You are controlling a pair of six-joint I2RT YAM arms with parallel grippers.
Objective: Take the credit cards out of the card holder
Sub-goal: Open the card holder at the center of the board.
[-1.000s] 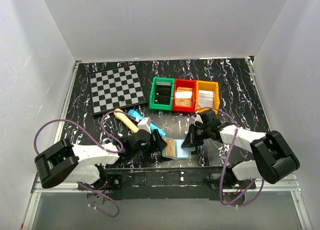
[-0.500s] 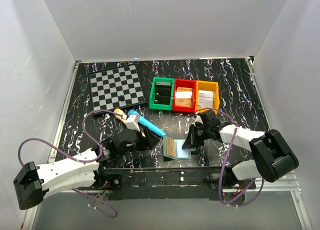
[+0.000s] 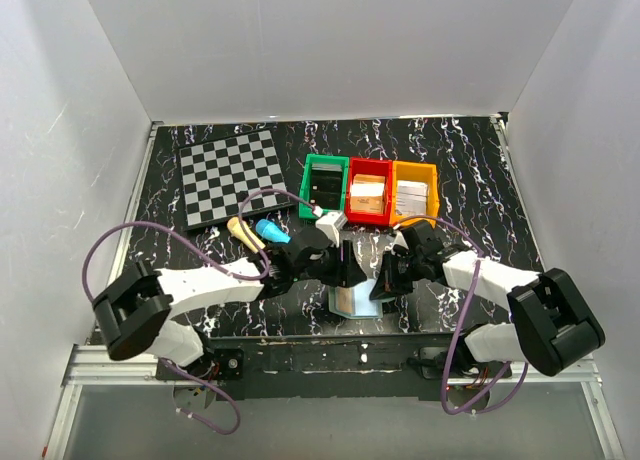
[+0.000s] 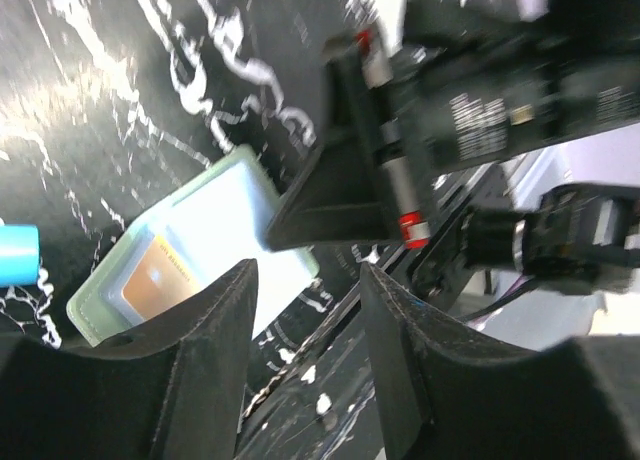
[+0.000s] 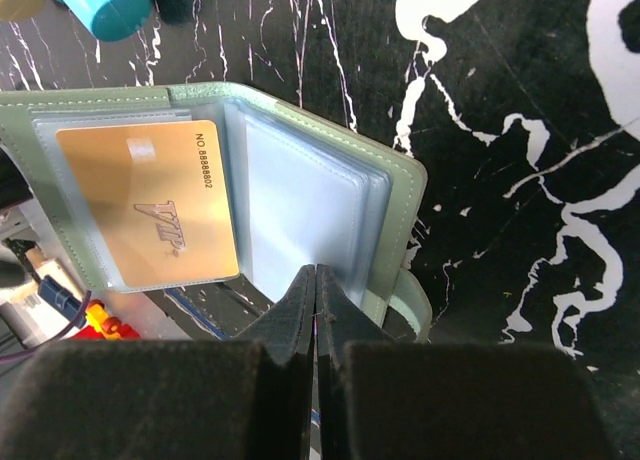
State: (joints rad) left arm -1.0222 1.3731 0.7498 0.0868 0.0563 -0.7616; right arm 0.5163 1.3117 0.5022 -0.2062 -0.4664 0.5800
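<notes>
At lower centre of the overhead view, the card holder [image 3: 352,302] lies open on the black marbled table [image 3: 470,170], between the two grippers. In the right wrist view, a gold VIP card [image 5: 150,205] sits in the holder's left panel sleeve, and the right panel shows pale blue sleeves. The right gripper [image 5: 316,280] has its claw pressed together, tips on the right panel's lower edge; can't tell if a sleeve is pinched. The left gripper [image 4: 305,275] has its claw spread, nothing between the fingers, just above the holder in the overhead frame. A blue cylinder [image 3: 270,230] lies to the holder's upper left. A checkerboard [image 3: 235,175] and green [image 3: 323,187], red [image 3: 369,192] and orange [image 3: 414,190] bins sit higher in the frame.
</notes>
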